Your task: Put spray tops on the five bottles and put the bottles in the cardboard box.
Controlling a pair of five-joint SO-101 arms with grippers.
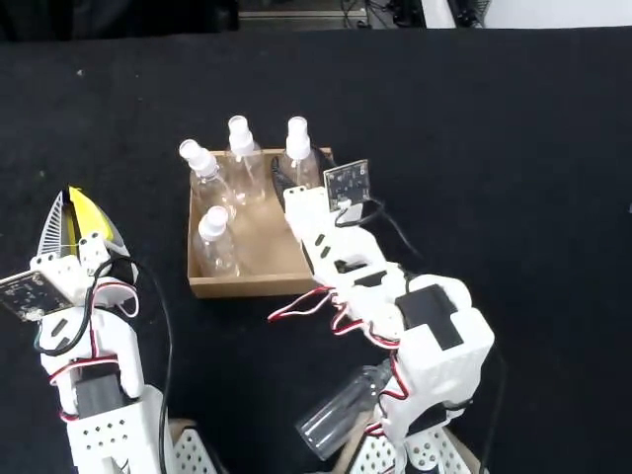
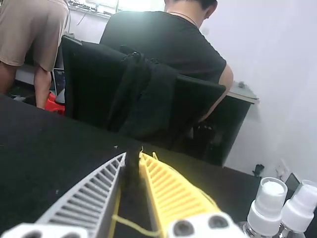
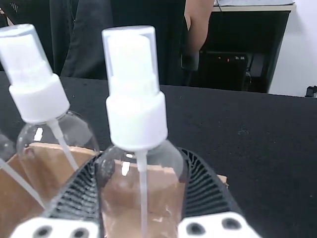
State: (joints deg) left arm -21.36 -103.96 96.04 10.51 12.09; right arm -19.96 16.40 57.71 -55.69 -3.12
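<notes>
Under right arm (image 1: 434, 326) in high view: near right corner of cardboard box (image 1: 237, 286), lower body of far right bottle (image 1: 298, 158), tips of right gripper (image 3: 143, 171).
Behind same arm: neck end of lying bottle (image 1: 341, 413); capped or not, impossible to tell.
Cut off at near edge of high view: both arm bases.
Right wrist view: base of far right bottle cut off; mere sliver of third bottle (image 3: 5, 148) at edge.
Left wrist view: two spray tops (image 2: 266, 206) blurred, bodies below cut off.
</notes>
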